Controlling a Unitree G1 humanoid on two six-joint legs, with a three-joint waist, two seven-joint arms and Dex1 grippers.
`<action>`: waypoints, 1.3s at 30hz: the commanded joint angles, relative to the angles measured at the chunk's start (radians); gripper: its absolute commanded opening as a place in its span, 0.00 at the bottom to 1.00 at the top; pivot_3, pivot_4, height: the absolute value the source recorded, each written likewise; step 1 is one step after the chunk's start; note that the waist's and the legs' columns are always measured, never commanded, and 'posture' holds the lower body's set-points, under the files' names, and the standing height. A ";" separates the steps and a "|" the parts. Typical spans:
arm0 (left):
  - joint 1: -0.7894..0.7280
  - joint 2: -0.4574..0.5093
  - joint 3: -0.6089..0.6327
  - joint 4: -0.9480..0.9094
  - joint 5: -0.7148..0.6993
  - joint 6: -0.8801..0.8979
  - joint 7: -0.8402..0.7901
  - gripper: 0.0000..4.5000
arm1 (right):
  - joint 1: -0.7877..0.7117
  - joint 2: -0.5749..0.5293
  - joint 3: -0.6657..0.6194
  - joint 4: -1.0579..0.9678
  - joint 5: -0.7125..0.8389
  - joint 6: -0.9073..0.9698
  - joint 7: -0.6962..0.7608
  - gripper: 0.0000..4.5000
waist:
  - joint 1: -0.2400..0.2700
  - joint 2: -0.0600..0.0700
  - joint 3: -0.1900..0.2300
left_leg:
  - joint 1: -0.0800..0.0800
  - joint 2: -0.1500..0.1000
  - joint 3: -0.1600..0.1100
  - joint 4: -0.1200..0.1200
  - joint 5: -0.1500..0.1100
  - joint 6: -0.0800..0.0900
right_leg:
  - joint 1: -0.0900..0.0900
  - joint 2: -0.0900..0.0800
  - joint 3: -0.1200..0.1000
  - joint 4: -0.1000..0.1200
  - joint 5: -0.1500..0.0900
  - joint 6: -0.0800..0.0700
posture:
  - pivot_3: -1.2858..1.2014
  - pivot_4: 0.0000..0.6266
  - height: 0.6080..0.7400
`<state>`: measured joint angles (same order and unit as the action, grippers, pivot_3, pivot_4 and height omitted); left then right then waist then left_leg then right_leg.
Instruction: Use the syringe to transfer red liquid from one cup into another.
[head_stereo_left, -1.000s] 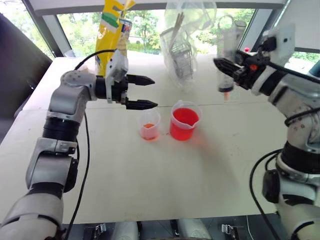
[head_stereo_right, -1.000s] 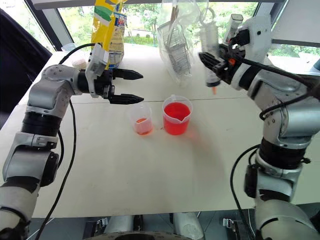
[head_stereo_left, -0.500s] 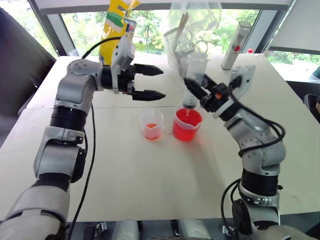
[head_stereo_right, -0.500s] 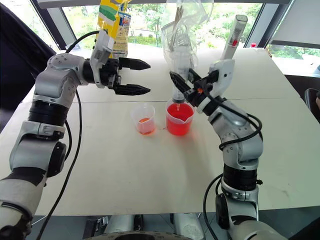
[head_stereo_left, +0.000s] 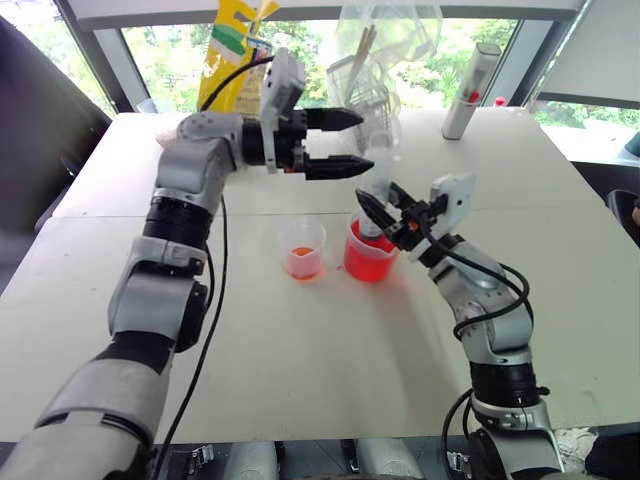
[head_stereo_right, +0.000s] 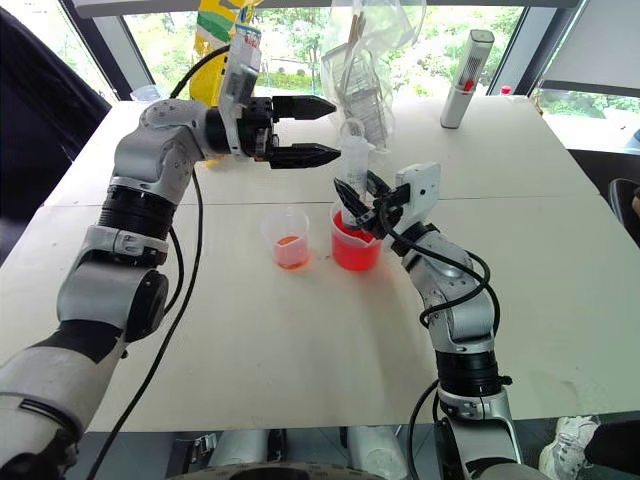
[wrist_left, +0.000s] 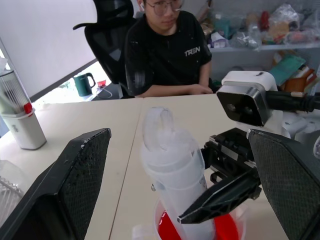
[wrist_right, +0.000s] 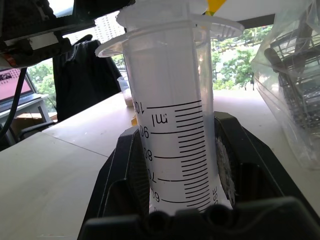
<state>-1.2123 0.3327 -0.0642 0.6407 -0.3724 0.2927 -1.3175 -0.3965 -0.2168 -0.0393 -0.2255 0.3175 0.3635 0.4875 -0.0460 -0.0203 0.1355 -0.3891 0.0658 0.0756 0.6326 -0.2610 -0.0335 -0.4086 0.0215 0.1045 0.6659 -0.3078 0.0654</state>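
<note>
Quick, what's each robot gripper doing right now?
Left gripper: open, holding nothing, up beside the syringe's top.
Right gripper: closed on the syringe, its lower end down in the red beaker.

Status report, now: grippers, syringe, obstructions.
Right gripper shut on the syringe, upright, lower end in the red beaker. Left gripper open, level, beside the syringe's top. Small cup left of the beaker; nothing in the way.

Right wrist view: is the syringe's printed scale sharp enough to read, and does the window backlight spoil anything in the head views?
Right wrist view: the syringe is close and sharp, its scale legible, between the shut right gripper fingers. Left eye view: the window behind is bright, yet the beaker and small cup remain clear.
</note>
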 joint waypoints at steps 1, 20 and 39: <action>-0.052 -0.009 0.018 0.021 0.008 -0.032 -0.002 1.00 | -0.006 -0.014 0.004 -0.037 -0.003 -0.029 -0.002 0.32 | 0.000 0.000 0.000 | 0.000 0.000 0.000 0.000 0.000 0.000 | 0.000 0.000 0.000 0.000 0.000 0.000 | 0.52 0.24 0.99; -0.065 -0.078 0.031 0.106 0.030 -0.051 -0.011 0.00 | 0.008 -0.042 0.035 -0.061 -0.016 -0.030 -0.009 0.32 | 0.001 0.000 0.000 | 0.000 0.000 0.000 0.000 0.000 0.000 | 0.000 0.000 0.000 0.000 0.000 0.000 | 0.52 0.24 0.99; -0.201 -0.068 0.110 0.201 0.008 -0.098 0.058 0.00 | 0.073 -0.065 0.077 -0.058 0.011 0.054 0.034 0.32 | 0.001 0.000 0.000 | 0.000 0.000 0.000 0.000 0.000 0.000 | 0.000 0.000 0.000 0.000 0.000 0.000 | 0.52 0.24 0.99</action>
<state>-1.3103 0.2379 -0.0445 0.8726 -0.3353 0.2526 -1.3207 -0.3616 -0.2680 -0.0082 -0.2648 0.3201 0.3885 0.4762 -0.0450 -0.0204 0.1355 -0.3892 0.0655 0.0752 0.6326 -0.2610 -0.0336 -0.4084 0.0220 0.1043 0.6658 -0.3078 0.0653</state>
